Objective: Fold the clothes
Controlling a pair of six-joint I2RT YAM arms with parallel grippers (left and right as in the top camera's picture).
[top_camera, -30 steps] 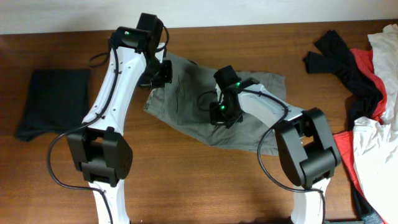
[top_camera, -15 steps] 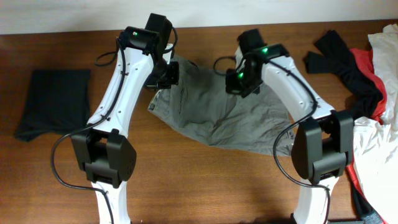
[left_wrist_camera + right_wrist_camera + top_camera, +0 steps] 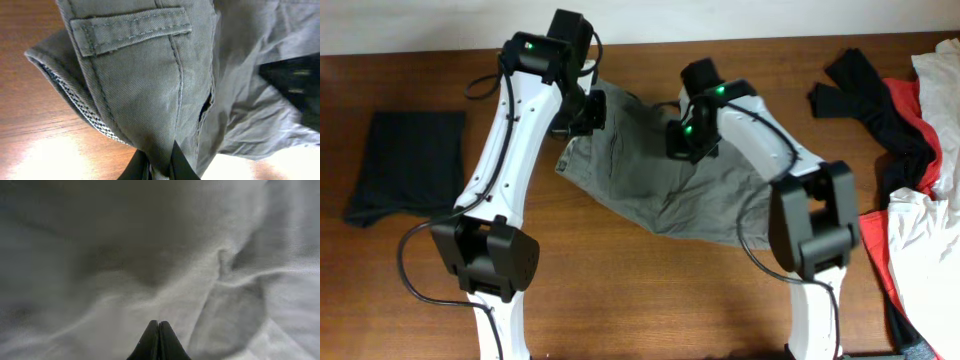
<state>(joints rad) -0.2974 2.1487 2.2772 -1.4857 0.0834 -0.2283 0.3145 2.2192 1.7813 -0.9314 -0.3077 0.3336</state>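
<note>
Left pincer (image 3: 158, 167) tight on trousers (image 3: 150, 90)

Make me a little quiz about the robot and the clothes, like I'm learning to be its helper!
1. True or false: the right fingers stand wide open.
2. What do the left fingers pinch? A) a white shirt B) the grey trousers C) a sock
3. Fill in: the folded black garment lies on the ___ arm's side.

Key
1. False: they are shut, tip against tip.
2. B
3. left
</note>
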